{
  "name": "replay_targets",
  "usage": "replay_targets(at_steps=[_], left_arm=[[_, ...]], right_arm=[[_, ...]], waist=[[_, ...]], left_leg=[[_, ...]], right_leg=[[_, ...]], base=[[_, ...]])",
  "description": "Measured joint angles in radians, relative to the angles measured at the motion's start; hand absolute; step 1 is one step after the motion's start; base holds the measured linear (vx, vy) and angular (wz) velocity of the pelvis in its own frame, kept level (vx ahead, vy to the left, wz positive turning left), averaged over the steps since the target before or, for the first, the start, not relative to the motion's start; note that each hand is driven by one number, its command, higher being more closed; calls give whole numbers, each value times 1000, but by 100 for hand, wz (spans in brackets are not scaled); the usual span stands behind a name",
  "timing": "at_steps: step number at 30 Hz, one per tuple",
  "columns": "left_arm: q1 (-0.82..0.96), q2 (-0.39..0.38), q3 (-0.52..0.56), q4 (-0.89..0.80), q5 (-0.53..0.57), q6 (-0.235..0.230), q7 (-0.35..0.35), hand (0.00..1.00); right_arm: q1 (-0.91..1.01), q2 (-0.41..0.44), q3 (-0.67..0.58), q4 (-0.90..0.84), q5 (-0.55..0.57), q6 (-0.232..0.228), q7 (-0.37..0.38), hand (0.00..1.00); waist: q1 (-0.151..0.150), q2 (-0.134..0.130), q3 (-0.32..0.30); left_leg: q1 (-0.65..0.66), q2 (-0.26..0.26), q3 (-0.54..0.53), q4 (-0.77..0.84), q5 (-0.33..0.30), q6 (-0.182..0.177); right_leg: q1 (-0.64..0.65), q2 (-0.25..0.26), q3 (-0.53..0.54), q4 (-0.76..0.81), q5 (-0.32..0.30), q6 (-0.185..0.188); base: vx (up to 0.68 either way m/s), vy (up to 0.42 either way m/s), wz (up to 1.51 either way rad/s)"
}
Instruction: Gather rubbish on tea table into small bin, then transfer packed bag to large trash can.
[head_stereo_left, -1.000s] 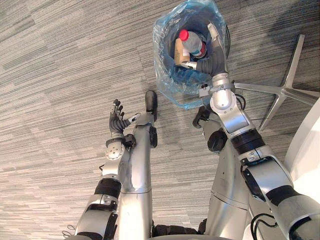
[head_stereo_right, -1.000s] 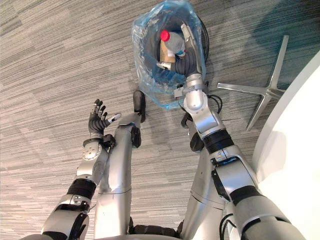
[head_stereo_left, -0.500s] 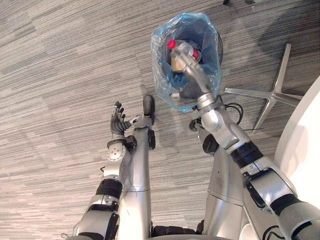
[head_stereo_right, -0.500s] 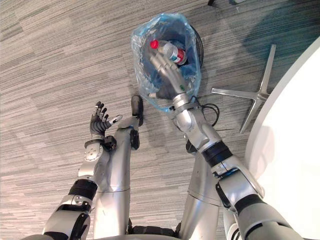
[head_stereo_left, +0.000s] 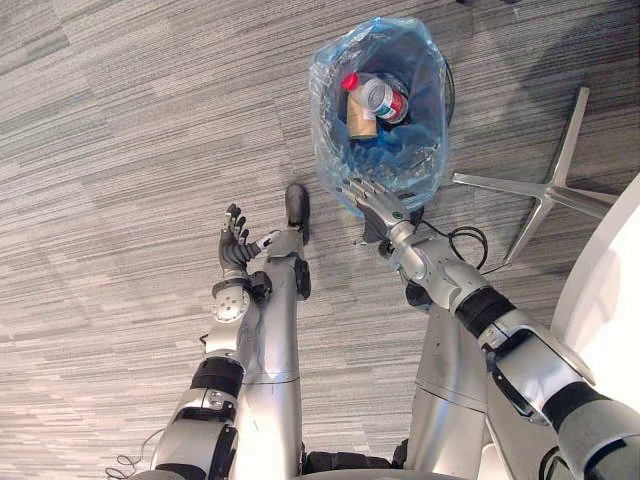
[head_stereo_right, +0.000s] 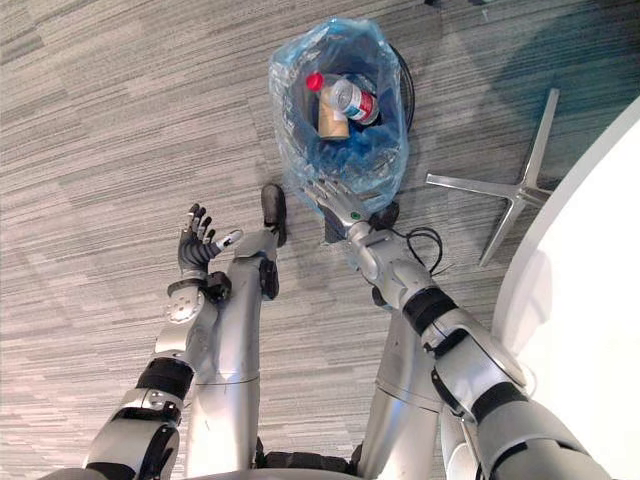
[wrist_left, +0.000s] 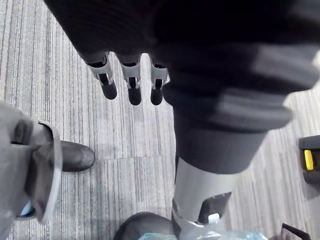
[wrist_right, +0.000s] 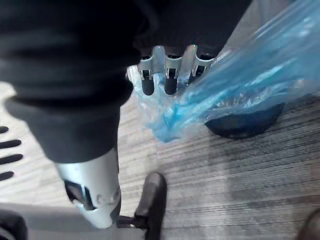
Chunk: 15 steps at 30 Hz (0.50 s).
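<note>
1. Grey striped carpet floor (head_stereo_left: 120, 150) carries the small bin (wrist_right: 245, 120), which stands upright, its mouth facing up, lined with a blue bag (head_stereo_left: 400, 165).
2. Inside the bag, a bottle (head_stereo_left: 383, 98) lies tilted with its long axis across the opening and its red cap (head_stereo_left: 350, 82) toward the robot's left. A brown carton (head_stereo_left: 360, 120) sits just beside the cap.
3. At the bag's near edge is the right robot hand (head_stereo_left: 372, 203), its fingers (wrist_right: 170, 75) straight against the loose plastic and the thumb apart, open and empty. The bin lies just beyond it.
4. Well apart from the bin on the left, the left robot hand (head_stereo_left: 233, 247) hangs above the carpet with its fingers spread and relaxed, empty.
5. A silver chair base (head_stereo_left: 560, 185) lies to the right of the bin, and a white bench (head_stereo_right: 590, 330) edge curves in on the right.
</note>
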Motion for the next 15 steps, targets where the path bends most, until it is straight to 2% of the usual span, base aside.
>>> replay_targets(at_steps=[10, 15], left_arm=[[-2, -2, 2, -6, -53, -1, 1, 0], [-2, -4, 3, -14, -52, -1, 1, 0]], right_arm=[[-30, 15, -60, 25, -14, 65, -89, 0], [-21, 14, -97, -52, -14, 77, -115, 0]], waist=[[-1, 0, 0], [-2, 0, 0]], left_leg=[[-12, 0, -7, -4, 6, 2], [-15, 0, -11, -4, 11, 3]], right_leg=[[-10, -1, -8, 2, -1, -1], [-10, -1, -12, 2, -1, -1]], base=[[-6, -4, 0], [-20, -14, 1]])
